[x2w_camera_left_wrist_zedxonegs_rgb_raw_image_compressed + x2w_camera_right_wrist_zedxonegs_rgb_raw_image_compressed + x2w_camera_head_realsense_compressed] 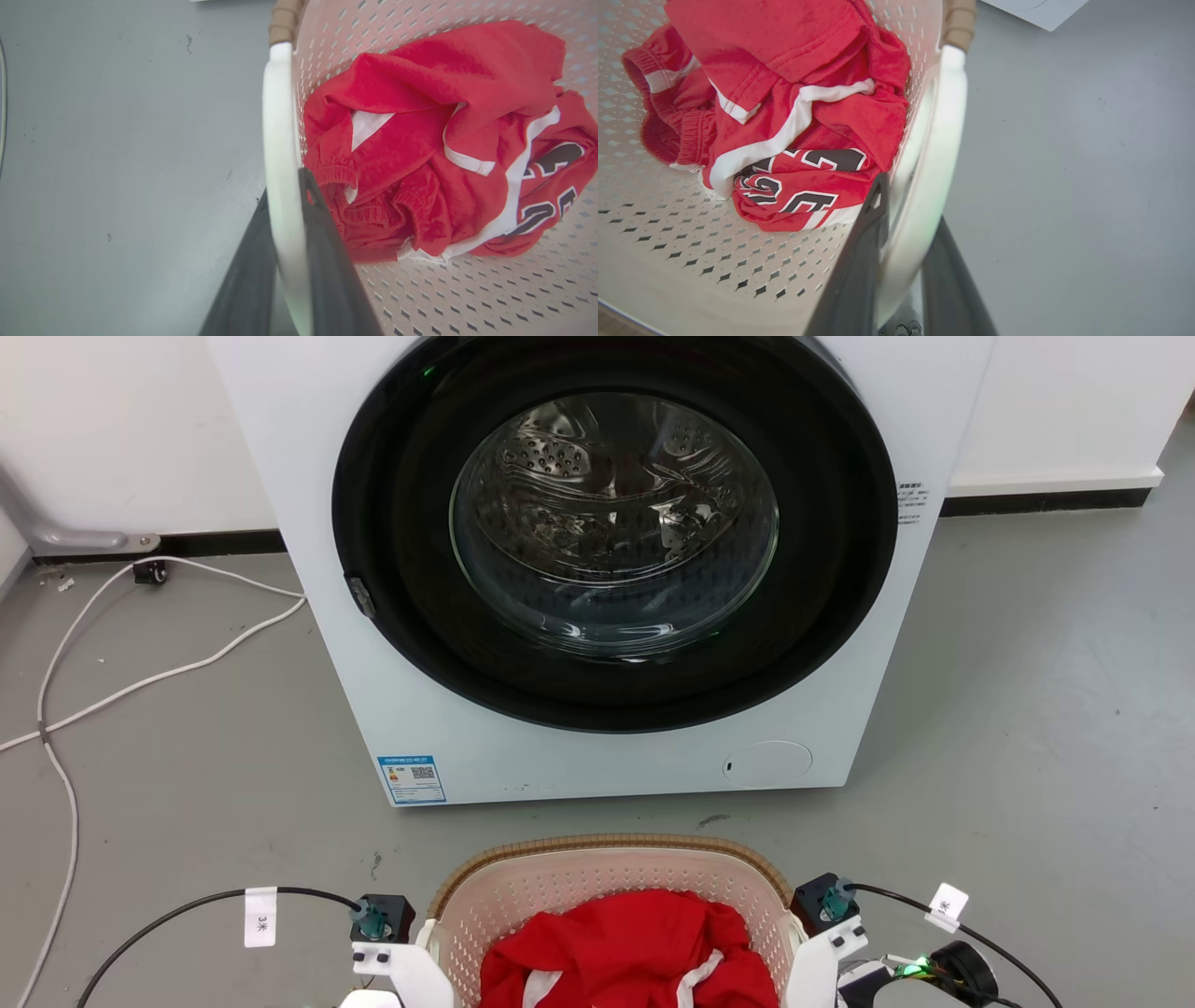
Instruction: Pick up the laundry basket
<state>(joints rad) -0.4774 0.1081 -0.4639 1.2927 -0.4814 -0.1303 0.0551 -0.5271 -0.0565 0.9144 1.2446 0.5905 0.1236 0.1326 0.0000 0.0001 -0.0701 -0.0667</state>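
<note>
The laundry basket [607, 868] stands on the grey floor just in front of me. It is cream-pink and perforated, with a brown woven-look rim [282, 21] and red clothes [635, 943] inside. My left gripper [284, 186] is shut on the basket's white left handle [278, 116], one dark finger inside the wall and one outside. On the other side my right gripper [910, 200] clamps the white right handle [945, 116] the same way. The red garment [794, 116] has white stripes and black numerals.
A white front-loading washing machine [420, 728] with its round door [616, 551] shut stands right behind the basket. White cables [140, 681] trail over the floor at the left. Bare grey floor [1027, 728] lies to the right, with a white wall behind.
</note>
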